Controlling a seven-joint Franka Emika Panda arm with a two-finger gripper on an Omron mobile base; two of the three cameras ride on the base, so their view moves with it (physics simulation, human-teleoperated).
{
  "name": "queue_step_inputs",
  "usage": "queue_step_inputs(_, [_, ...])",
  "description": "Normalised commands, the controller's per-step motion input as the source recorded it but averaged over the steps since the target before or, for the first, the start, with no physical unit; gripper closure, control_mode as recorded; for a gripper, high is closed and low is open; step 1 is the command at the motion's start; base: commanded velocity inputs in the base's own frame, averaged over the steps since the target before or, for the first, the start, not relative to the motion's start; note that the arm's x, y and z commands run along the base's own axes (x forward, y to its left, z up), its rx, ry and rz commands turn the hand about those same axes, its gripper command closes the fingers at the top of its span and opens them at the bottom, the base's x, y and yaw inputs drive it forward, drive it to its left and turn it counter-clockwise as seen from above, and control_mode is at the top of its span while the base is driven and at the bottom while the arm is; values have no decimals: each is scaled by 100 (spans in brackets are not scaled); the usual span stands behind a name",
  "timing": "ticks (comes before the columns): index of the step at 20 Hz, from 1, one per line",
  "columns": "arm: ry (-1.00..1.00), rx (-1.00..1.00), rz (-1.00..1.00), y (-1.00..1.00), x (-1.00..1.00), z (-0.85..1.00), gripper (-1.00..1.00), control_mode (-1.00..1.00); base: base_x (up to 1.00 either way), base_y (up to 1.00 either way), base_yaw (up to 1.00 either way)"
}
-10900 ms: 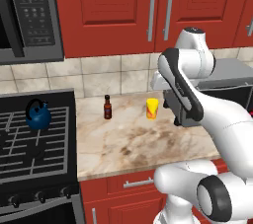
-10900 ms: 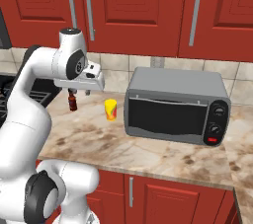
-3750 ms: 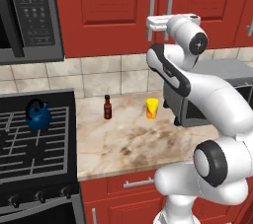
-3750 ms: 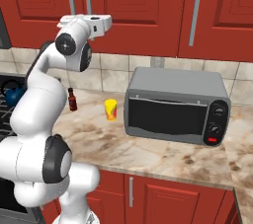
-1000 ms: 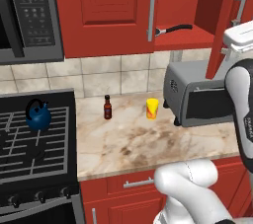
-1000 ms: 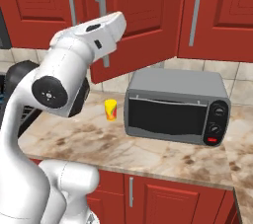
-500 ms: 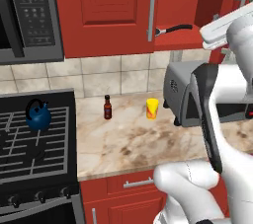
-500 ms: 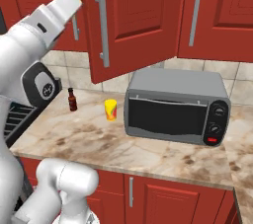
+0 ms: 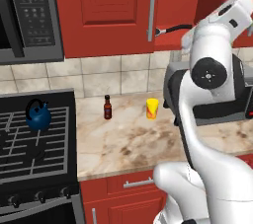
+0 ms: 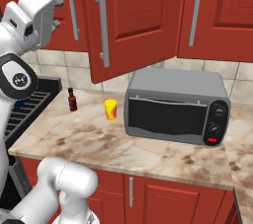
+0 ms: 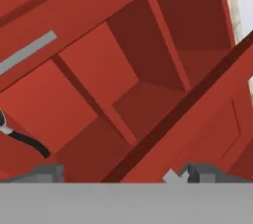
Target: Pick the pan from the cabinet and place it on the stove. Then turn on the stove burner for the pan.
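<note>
The red cabinet (image 9: 207, 1) stands open, its door (image 10: 131, 20) swung out. On the cabinet's shelf the pan's long black handle (image 9: 173, 29) sticks out to the right, and the pan's bowl is hidden behind the closed left door. The hand view looks into the cabinet's red shelves (image 11: 148, 94), with the tip of the pan's handle (image 11: 27, 141) at the left edge. My gripper (image 11: 124, 172) is open and empty, raised in front of the open cabinet and right of the handle. The black stove (image 9: 34, 144) lies at the lower left, with its knobs (image 9: 37, 196) along the front.
A blue kettle (image 9: 38, 115) sits on the stove's back grate. A small brown bottle (image 9: 107, 107) and a yellow cup (image 9: 152, 108) stand on the marble counter. A grey toaster oven (image 10: 175, 104) stands below the open cabinet, and a microwave (image 9: 29, 16) hangs above the stove.
My arm has folded in and my hand has lifted toward the open cabinet. The door stays open and the pan has not moved. The jaws stay wide.
</note>
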Motion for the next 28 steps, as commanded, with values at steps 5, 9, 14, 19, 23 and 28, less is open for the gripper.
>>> queue_step_inputs(5, [20,-9,-21,-11,26,-7,-100,-100,0,0,0])
queue_step_inputs(9, [20,-9,-26,0,38,-22,-100,-100,0,0,0])
queue_step_inputs(14, [19,-8,-27,0,33,-40,-100,-100,0,0,0])
queue_step_inputs(19, [18,-5,-23,0,39,-32,-100,-100,0,0,0])
queue_step_inputs(23, [18,-2,-21,-11,40,-23,-100,-100,0,0,0])
queue_step_inputs(28, [17,0,-18,-28,23,-16,-100,-100,0,0,0])
